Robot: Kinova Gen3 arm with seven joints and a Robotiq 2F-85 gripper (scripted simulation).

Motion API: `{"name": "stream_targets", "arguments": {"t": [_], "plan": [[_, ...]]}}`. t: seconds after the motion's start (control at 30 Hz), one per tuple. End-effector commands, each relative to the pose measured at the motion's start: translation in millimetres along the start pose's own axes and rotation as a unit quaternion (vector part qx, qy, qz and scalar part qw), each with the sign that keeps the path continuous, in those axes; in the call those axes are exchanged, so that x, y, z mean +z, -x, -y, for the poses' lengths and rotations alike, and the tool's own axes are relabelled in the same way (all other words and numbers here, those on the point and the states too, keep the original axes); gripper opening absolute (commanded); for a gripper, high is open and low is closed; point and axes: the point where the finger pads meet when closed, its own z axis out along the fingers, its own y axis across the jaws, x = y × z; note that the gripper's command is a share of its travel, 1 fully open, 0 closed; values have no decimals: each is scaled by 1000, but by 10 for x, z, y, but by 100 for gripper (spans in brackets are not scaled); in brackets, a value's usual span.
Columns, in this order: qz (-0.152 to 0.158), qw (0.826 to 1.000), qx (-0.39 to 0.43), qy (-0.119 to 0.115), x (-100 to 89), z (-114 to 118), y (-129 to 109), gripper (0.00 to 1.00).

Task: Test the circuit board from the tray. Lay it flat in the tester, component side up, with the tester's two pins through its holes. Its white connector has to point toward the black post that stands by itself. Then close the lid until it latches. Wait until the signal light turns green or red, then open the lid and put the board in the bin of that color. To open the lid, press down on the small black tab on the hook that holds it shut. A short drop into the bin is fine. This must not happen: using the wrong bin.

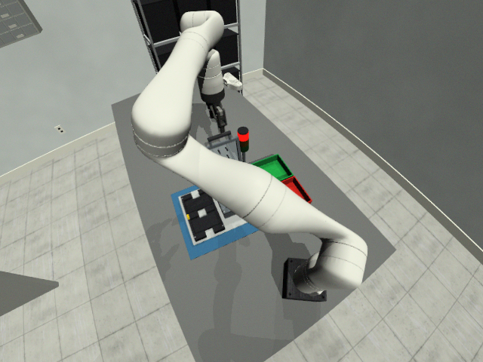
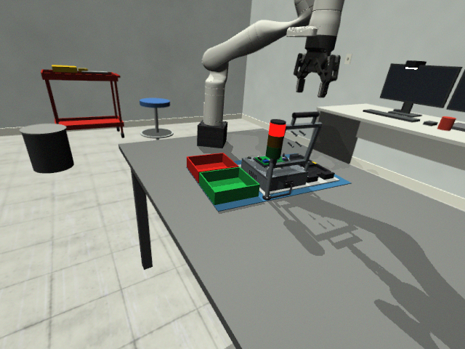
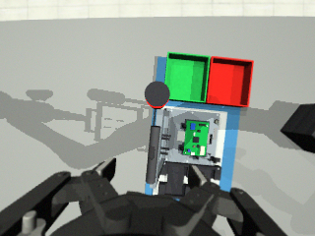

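Observation:
The green circuit board (image 3: 196, 138) lies flat in the grey tester (image 2: 275, 171), component side up; it also shows in the exterior view (image 2: 262, 159). The tester's lid (image 2: 306, 131) (image 3: 154, 153) stands open, its black handle raised. The signal light (image 2: 277, 129) glows red, also in the top view (image 1: 243, 133). My gripper (image 2: 315, 75) is open and empty, high above the lid handle. The green bin (image 2: 228, 184) and the red bin (image 2: 211, 162) stand beside the tester, both empty; they show in the wrist view too, green (image 3: 188, 78) and red (image 3: 230, 82).
The black tray (image 1: 202, 214) sits on the blue mat (image 1: 212, 237), partly behind my arm. The arm's base (image 2: 212, 133) stands at the table's far edge. A desk with monitors (image 2: 418, 84) stands off the table to the right.

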Motion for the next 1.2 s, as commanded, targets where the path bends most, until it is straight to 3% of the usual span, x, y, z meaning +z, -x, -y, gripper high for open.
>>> {"name": "stream_targets", "arguments": {"t": [0.0, 0.23, 0.6, 0.97, 1.17], "plan": [[1, 1000, 0, -1, -11, -10, 4, 100], [1, 1000, 0, -1, -11, -118, 4, 100], [1, 1000, 0, -1, -10, -487, 4, 100], [1, 1000, 0, -1, -9, -1056, 4, 100], [1, 1000, 0, -1, -9, -1202, 4, 100]]}}
